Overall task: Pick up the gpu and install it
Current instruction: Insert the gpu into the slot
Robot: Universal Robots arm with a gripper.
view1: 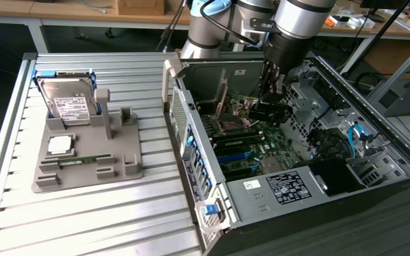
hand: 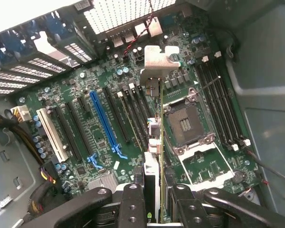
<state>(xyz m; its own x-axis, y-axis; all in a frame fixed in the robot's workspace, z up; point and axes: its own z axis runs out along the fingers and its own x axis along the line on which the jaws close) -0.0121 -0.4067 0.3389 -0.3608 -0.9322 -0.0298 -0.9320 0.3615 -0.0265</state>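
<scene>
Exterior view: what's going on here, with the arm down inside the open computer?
The robot arm has its gripper inside the open computer case, closed on the gpu. The card is held edge-on above the motherboard, over the black slots between the blue slot and the processor socket. Whether its edge has reached a slot cannot be told. Outside the case, the hard drive and memory stick sit on the grey holder.

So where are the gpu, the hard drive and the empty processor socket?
gpu (hand: 157, 56), wrist view, on its silvery metal bracket.
hard drive (view1: 72, 105), exterior view, on its white label.
processor socket (hand: 186, 124), wrist view, on the middle of the socket.
</scene>
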